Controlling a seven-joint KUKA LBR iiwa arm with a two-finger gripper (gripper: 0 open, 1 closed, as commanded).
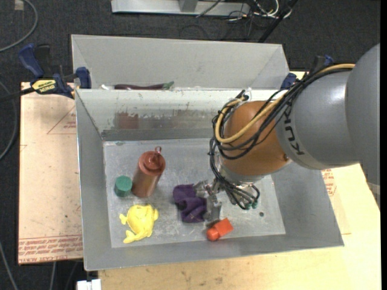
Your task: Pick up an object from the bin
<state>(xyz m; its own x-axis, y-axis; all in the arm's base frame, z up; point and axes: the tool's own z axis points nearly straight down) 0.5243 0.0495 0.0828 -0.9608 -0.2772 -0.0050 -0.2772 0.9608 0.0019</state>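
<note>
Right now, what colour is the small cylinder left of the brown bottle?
Green. The camera view shows the small cylinder just left of the brown bottle.

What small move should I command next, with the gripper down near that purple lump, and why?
Probably a slight shift toward the view's left. The gripper sits at the right edge of the crumpled purple thing, not over its middle, and the small orange piece lies close just below. Centring first should make a clean grasp of the purple thing likelier.
</note>
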